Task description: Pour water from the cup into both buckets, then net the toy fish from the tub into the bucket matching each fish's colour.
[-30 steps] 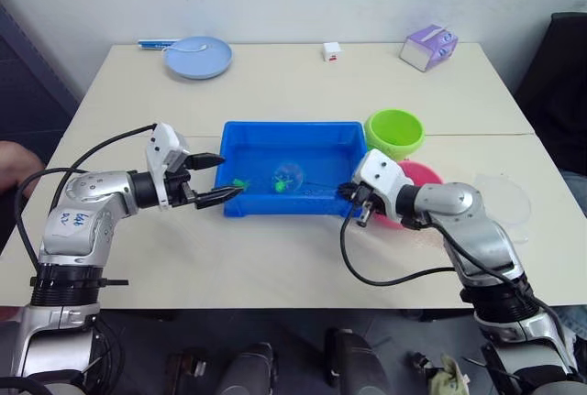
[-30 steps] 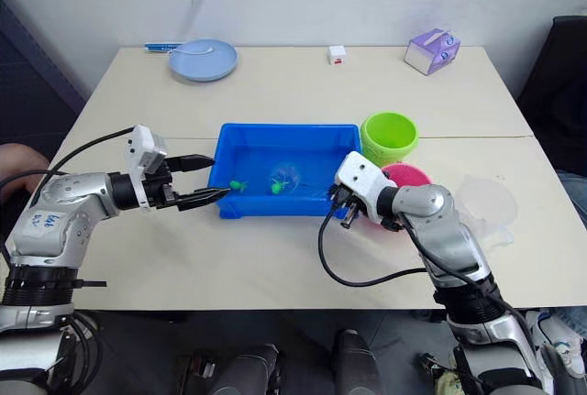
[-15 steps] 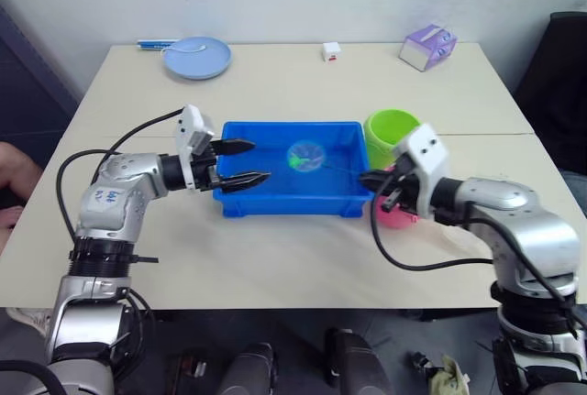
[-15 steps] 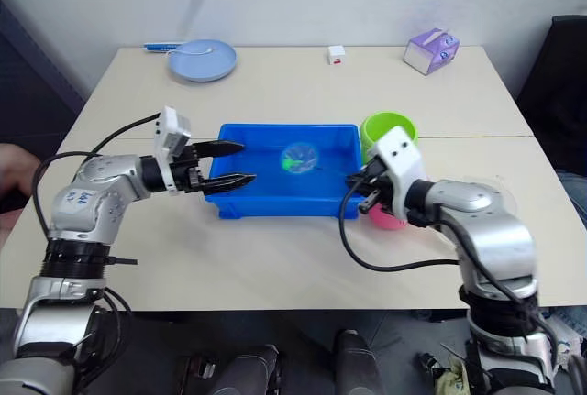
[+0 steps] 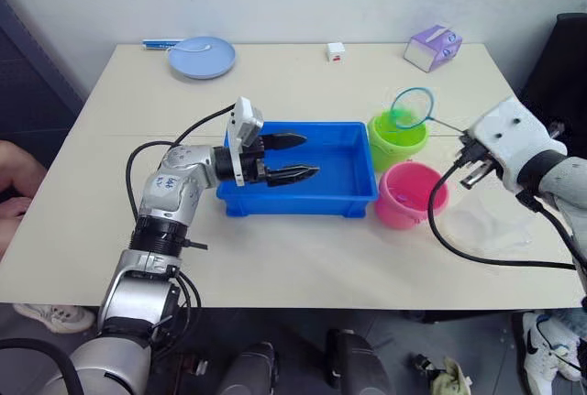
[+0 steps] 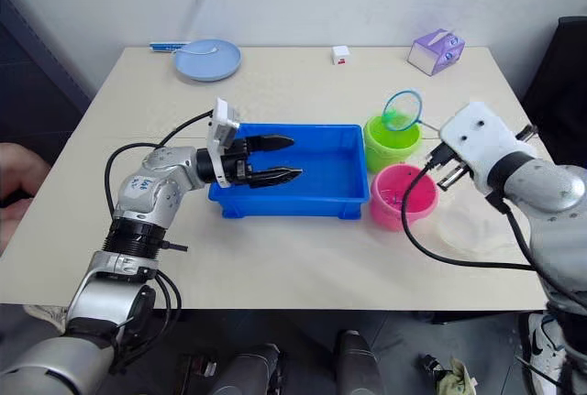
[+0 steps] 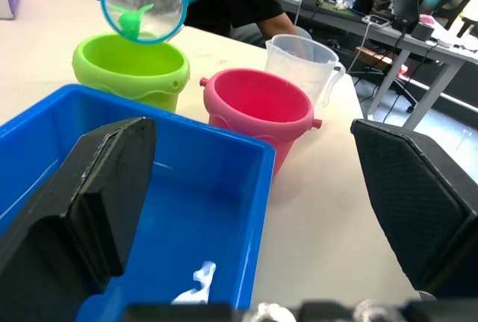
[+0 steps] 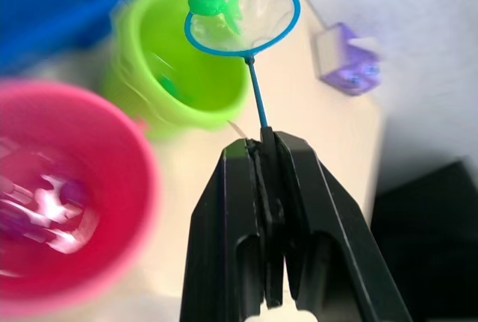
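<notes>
My right gripper [image 8: 263,141] is shut on the thin handle of the net [image 5: 413,107]. The net's light-blue hoop hangs just above the lime green bucket [image 5: 396,141], and a green toy fish [image 8: 203,2] lies in the mesh. Another green fish [image 8: 169,87] rests inside that bucket. The pink bucket [image 5: 410,197] stands in front of it and holds water with blurred pink shapes. My left gripper [image 5: 312,156] is open, empty, and reaches over the blue tub [image 5: 303,203]. The clear cup [image 7: 302,59] stands to the right of the pink bucket.
At the back of the table are a pale-blue plate [image 5: 202,56], a small white cube [image 5: 335,50] and a purple box [image 5: 433,47]. A person's hand [image 5: 14,180] shows at the left edge. My right arm's black cable [image 5: 449,248] loops over the table near the cup.
The right arm lifted the net with the green fish out of the tub and swung it right, above the green bucket. The left gripper slid right, further over the tub.
</notes>
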`<state>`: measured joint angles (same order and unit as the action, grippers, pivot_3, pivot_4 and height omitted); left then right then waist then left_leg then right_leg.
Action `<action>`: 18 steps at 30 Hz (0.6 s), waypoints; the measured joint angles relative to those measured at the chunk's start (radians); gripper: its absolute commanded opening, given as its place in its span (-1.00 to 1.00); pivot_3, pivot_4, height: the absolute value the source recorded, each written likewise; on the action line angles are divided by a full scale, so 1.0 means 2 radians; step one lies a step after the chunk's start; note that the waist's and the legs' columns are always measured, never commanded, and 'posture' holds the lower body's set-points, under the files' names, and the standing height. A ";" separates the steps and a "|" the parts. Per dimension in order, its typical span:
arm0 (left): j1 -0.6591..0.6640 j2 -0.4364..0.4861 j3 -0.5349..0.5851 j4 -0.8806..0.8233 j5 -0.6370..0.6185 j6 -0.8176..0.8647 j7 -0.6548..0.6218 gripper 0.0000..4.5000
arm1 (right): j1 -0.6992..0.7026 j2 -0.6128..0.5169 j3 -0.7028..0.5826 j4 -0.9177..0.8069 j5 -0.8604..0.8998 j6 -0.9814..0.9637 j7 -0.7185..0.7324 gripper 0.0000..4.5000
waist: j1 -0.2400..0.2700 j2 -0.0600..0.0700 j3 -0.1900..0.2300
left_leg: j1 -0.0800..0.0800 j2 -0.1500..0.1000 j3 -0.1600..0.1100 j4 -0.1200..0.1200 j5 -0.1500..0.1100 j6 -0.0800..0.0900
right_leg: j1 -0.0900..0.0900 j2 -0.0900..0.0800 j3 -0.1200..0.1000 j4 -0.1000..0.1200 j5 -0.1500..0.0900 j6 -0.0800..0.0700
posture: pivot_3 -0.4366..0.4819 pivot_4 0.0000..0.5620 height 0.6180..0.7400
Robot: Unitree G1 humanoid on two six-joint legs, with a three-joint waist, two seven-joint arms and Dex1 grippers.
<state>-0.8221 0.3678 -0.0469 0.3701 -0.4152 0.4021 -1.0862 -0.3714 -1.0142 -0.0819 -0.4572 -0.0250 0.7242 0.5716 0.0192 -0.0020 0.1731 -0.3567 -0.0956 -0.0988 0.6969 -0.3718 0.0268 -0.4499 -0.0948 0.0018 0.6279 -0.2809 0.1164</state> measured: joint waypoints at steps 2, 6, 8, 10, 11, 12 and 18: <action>0.000 0.000 0.000 0.000 0.001 -0.002 -0.001 1.00 | 0.000 -0.035 0.043 0.033 -0.057 -0.091 -0.011 -0.66 | 0.000 0.000 0.000 | 0.000 0.000 0.000 0.000 0.000 0.000 | -0.001 0.000 0.000 0.000 0.000 0.000 | -0.05 -0.47 1.00; 0.000 0.005 0.002 0.000 0.002 -0.004 -0.001 1.00 | -0.011 -0.131 0.128 0.120 -0.225 -0.312 -0.048 -0.66 | 0.000 0.000 0.000 | 0.000 0.000 0.003 -0.001 0.000 0.000 | -0.002 0.000 -0.001 0.000 0.000 0.000 | -0.05 -0.47 1.00; 0.001 0.006 0.003 -0.001 0.002 -0.004 0.001 1.00 | -0.014 -0.130 0.138 0.139 -0.249 -0.363 -0.056 -0.66 | 0.000 0.000 0.000 | 0.000 0.000 0.003 -0.001 0.000 0.000 | -0.002 0.000 -0.001 0.001 0.000 0.000 | -0.05 -0.47 1.00; 0.002 0.008 0.004 -0.001 0.002 -0.004 0.001 1.00 | -0.014 -0.130 0.139 0.153 -0.261 -0.388 -0.060 -0.66 | 0.000 0.000 0.000 | 0.000 0.000 0.003 -0.001 0.000 0.000 | -0.002 0.000 -0.001 0.001 0.000 0.000 | -0.05 -0.47 1.00; 0.003 0.010 0.004 -0.002 0.002 -0.004 0.002 1.00 | -0.014 -0.130 0.135 0.164 -0.266 -0.397 -0.065 -0.66 | 0.000 0.000 0.000 | 0.000 0.000 0.003 -0.001 0.000 0.000 | -0.002 0.000 -0.001 0.000 0.000 0.000 | -0.05 -0.47 1.00; 0.005 0.013 0.005 -0.002 0.002 -0.005 0.003 1.00 | -0.015 -0.126 0.128 0.175 -0.265 -0.402 -0.068 -0.66 | 0.000 0.000 0.000 | 0.000 0.000 0.003 -0.001 0.000 0.000 | -0.002 0.000 -0.001 0.000 0.000 0.000 | -0.05 -0.47 1.00; 0.012 0.022 0.011 -0.002 0.003 -0.008 0.007 1.00 | -0.018 -0.035 0.066 0.172 -0.167 -0.372 -0.035 -0.66 | -0.001 0.000 0.000 | 0.000 0.001 0.001 0.000 0.000 0.000 | -0.001 0.001 -0.001 0.000 0.000 0.000 | -0.05 -0.47 1.00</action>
<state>-0.7975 0.4123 -0.0239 0.3662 -0.4083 0.3871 -1.0719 -0.4067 -1.0849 0.0492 -0.1135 -0.3599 -0.0206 0.5015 0.0163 -0.0023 0.1731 -0.3568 -0.0932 -0.0958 0.6970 -0.3719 0.0266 -0.4512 -0.0928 -0.0003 0.6274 -0.2809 0.1164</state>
